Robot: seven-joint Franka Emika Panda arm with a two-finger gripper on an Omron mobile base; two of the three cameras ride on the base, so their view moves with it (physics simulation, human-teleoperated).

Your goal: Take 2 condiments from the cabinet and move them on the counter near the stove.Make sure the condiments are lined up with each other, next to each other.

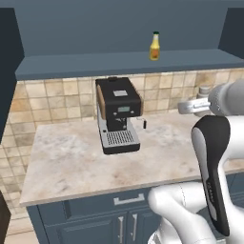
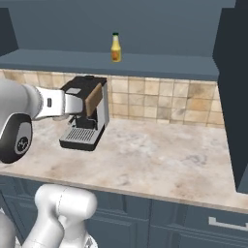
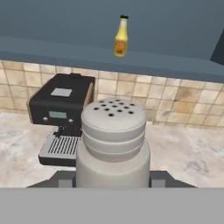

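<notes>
You are carrying the shaker point(image 3: 113, 144) clamped in the claw point(image 3: 113, 181) above the surface point(image 1: 71, 162); the bottle point(image 1: 155, 46) is standing on the cabinet shelf point(image 1: 95, 64). Swinging could be clipping the coffee machine point(image 1: 118, 114).

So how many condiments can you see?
2. The bottle stands on the cabinet shelf. The shaker is held in the gripper, above the counter. Others may be hidden.

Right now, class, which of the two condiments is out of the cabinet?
The grey-white shaker, gripped between the fingers above the counter. The yellow bottle stands on the cabinet shelf.
</notes>
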